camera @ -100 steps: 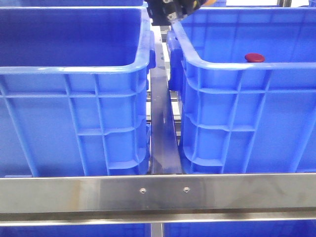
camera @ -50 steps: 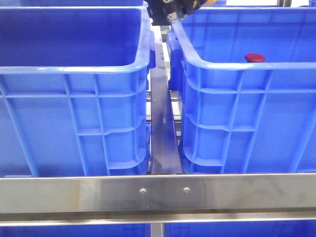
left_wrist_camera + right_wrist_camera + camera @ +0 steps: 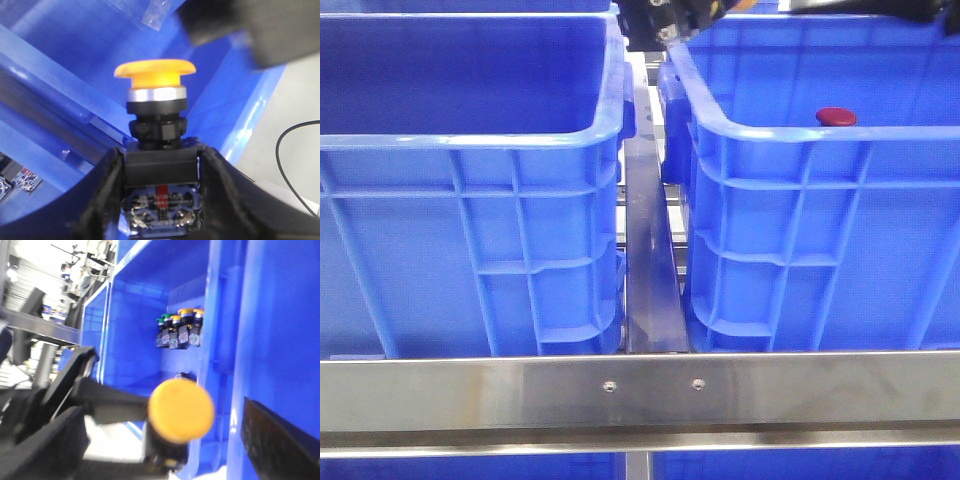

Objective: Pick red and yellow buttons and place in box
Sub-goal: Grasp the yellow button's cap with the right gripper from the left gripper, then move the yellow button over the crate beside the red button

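Left gripper (image 3: 160, 170) clamps yellow button (image 3: 155, 75) by black base, cap pointing away from wrist, stem along fingers. Right-hand box (image 3: 800, 130) rim close below. Red button (image 3: 836, 117) inside that box. Right gripper: grip unreadable.

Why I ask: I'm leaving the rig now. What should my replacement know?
Left gripper: shut on the yellow button, gripping its black body, high at the far end between the left crate and the right crate.
Right arm: both fingers show but blurred, so its state is unclear.
The red button lies inside the right crate.
A row of spare buttons sits in a crate.
Left to do: drop the yellow button in the box. Check that the red one is in the proper crate.
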